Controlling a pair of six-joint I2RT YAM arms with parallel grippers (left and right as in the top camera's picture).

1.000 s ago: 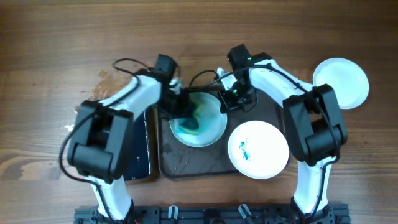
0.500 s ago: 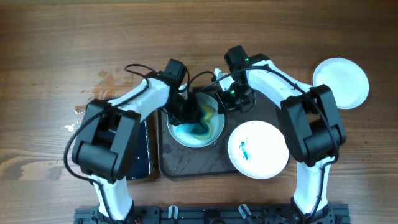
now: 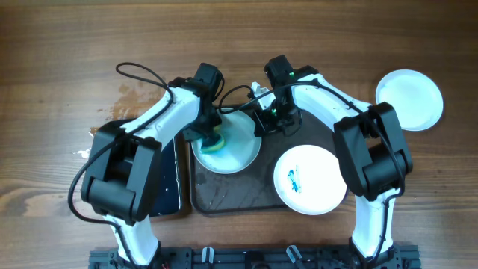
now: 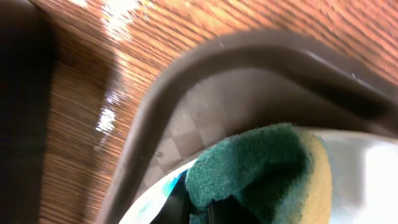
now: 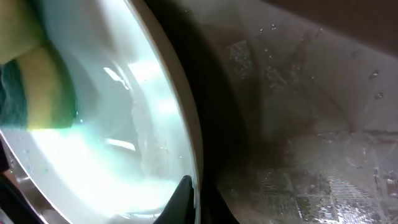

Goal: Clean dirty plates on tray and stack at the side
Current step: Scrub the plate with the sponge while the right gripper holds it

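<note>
- Well, the left pincer [image 3: 209, 133] was clenched on a sponge [image 3: 212, 143], pressed onto the pale blue plate [image 3: 237, 149].
- That plate lay right under the sponge, at the far left end of the tray [image 3: 224, 196], near the middle of the table.
- The right pincer [image 3: 263, 119] looked to be gripping the plate's right rim.
- The left arm was nearer for wiping. The tray's rim was just beside the sponge and could get bumped.
- A white plate [image 3: 321, 183] with a blue smear [image 3: 292, 179] waited at the tray's near right corner.
- A clean plate [image 3: 409, 99] lay toward the table's right edge, and a small black tray [image 3: 170, 187] lay left of the big one.
</note>
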